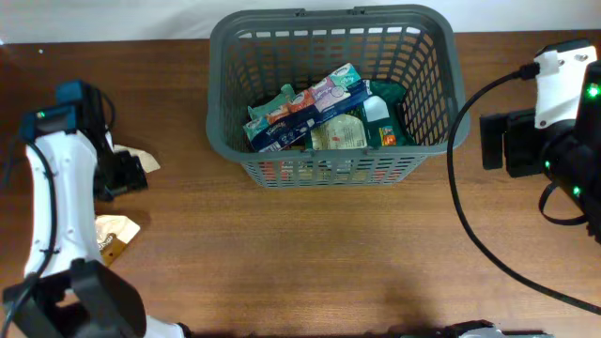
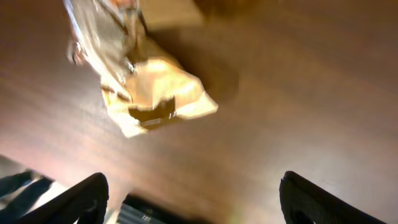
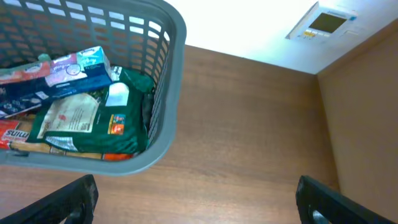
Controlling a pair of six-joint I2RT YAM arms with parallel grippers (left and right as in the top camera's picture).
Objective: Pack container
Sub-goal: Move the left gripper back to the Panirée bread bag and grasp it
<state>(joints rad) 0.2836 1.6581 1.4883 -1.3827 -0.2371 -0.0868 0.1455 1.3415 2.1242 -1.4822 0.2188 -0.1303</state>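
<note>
left gripper spread wide near crinkled packet, likely your next pick. right gripper spread, empty, held beside basket to keep its mouth clear. basket far centre, part filled.

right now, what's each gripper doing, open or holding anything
Left gripper: open, empty, a tan packet lying ahead of it.
Right gripper: open, empty, beside the basket.

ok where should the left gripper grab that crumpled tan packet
Likely best: come straight down on the packet and pinch its puffed tan end. It lies on the table, and that raised bulge gives the open left gripper something to close on.
</note>
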